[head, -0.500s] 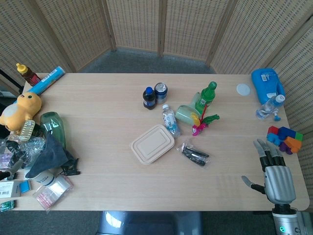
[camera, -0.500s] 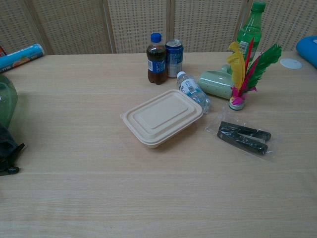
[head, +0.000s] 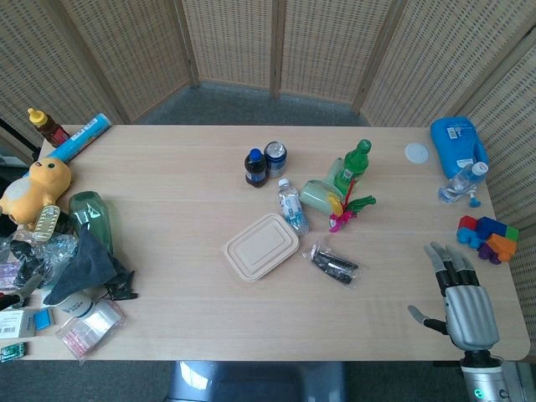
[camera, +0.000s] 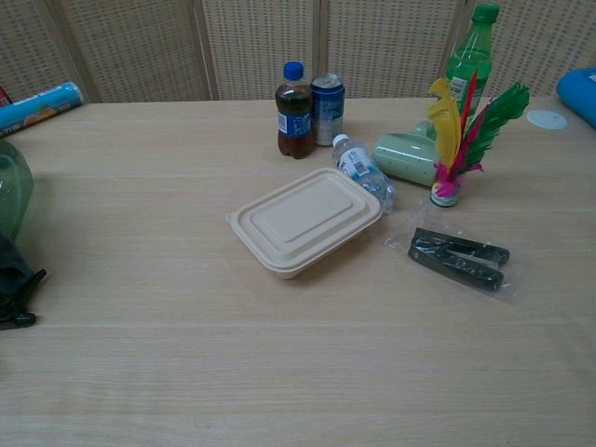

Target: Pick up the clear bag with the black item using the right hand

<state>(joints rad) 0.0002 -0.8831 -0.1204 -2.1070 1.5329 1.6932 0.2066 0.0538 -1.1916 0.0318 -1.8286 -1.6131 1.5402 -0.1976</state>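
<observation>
Your right hand (head: 466, 308) is empty, fingers spread, hovering near the table's (head: 184, 201) right edge. The clear bag (head: 335, 265) lies flat at its 10 o'clock, well apart.

Right robot hand (head: 463, 306) low, fingers seemingly spread, empty.

Your grey metal right hand (head: 463, 306) is sliding slightly left and nearer the table's front edge, fingers spread.
</observation>
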